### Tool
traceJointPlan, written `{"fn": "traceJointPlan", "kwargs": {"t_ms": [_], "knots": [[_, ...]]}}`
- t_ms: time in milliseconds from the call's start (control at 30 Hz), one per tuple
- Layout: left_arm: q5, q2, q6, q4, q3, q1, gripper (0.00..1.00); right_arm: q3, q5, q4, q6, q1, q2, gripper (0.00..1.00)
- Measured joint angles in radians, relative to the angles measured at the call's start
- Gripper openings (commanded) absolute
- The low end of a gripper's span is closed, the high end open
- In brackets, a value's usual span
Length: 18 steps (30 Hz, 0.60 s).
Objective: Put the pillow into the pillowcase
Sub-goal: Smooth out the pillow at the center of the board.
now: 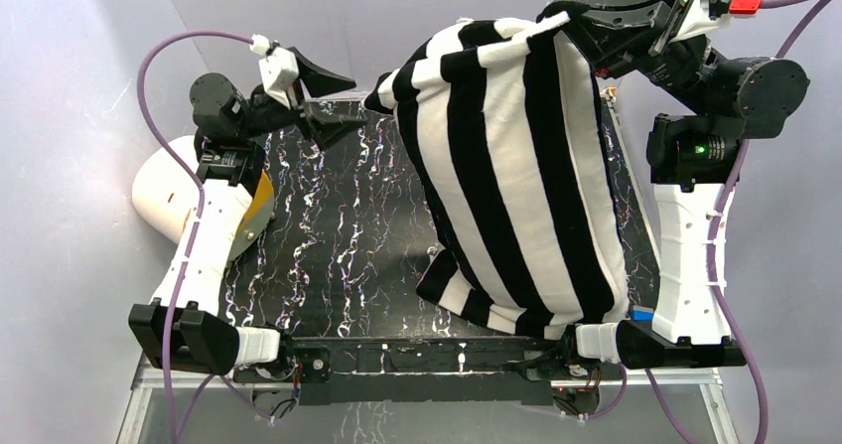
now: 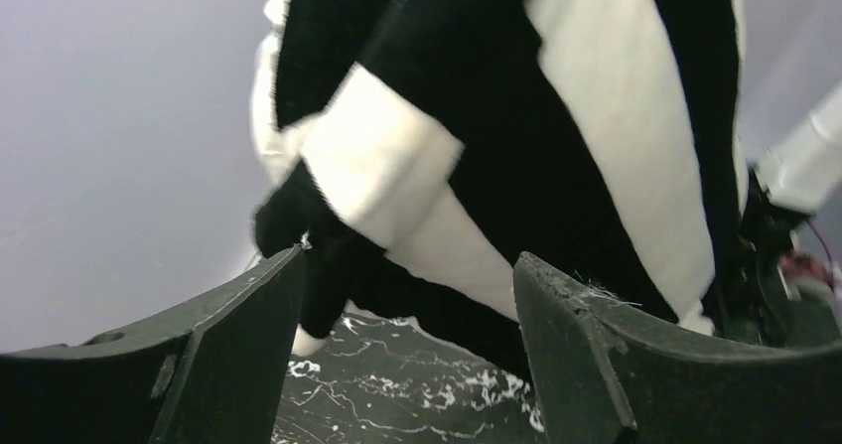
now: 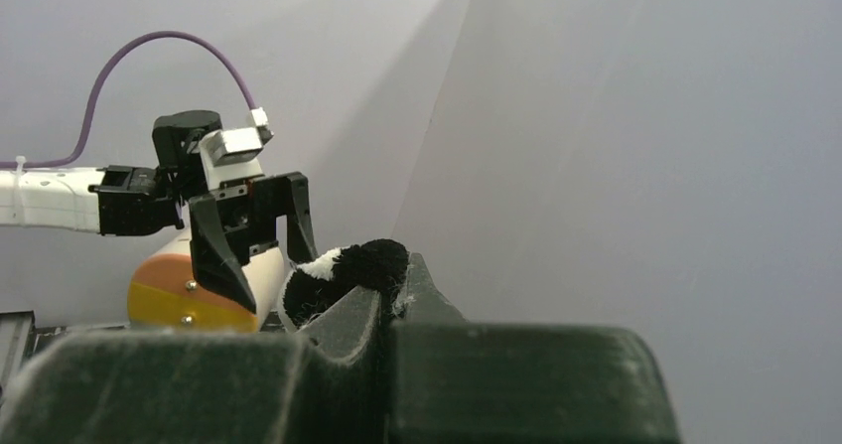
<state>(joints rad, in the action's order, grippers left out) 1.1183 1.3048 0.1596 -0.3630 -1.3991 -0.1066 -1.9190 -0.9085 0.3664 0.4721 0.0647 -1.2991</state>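
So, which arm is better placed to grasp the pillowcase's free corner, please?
Likely left: the left gripper is open beside that corner of the pillowcase; the right gripper is shut on the other corner.

We find the right half of the surface [image 1: 333, 240] blocked: the striped pillowcase [image 1: 516, 176] hangs there from the right pincer [image 1: 564, 19], which is clamped on its top edge. Its bulk reaches from the back down to the near edge. The left half lies bare, with room to pass. The left pincer [image 1: 355, 101], jaws spread wide, stands just beside the pillowcase's upper left corner; we cannot tell whether they touch. A cream cylinder [image 1: 164, 191] crowds the left arm's outer side.
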Motion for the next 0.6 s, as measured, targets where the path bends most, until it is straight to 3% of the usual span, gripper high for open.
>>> {"fn": "traceJointPlan", "kwargs": {"t_ms": [167,333,467,500,533,600], "knots": [[0.092,0.018,-0.117,-0.034,0.064,0.0,0.79,0.0,-0.013,0.031,0.02,0.0,0.0,0.0],[0.048,0.108,-0.204,-0.055,0.06,-0.023,0.85,0.0,-0.029,0.06,0.037,0.0,0.001,0.0],[-0.009,0.202,-0.248,-0.06,0.042,-0.066,0.83,0.0,-0.037,0.064,0.047,0.0,0.002,0.0],[-0.019,0.22,-0.257,-0.059,0.042,-0.08,0.79,0.0,-0.037,0.064,0.048,0.0,0.002,0.0],[-0.028,0.233,-0.266,-0.057,0.042,-0.096,0.67,0.0,-0.037,0.065,0.048,0.0,0.002,0.0],[-0.042,0.248,-0.278,-0.055,0.042,-0.128,0.15,0.008,-0.036,0.074,0.049,0.0,0.005,0.0]]}}
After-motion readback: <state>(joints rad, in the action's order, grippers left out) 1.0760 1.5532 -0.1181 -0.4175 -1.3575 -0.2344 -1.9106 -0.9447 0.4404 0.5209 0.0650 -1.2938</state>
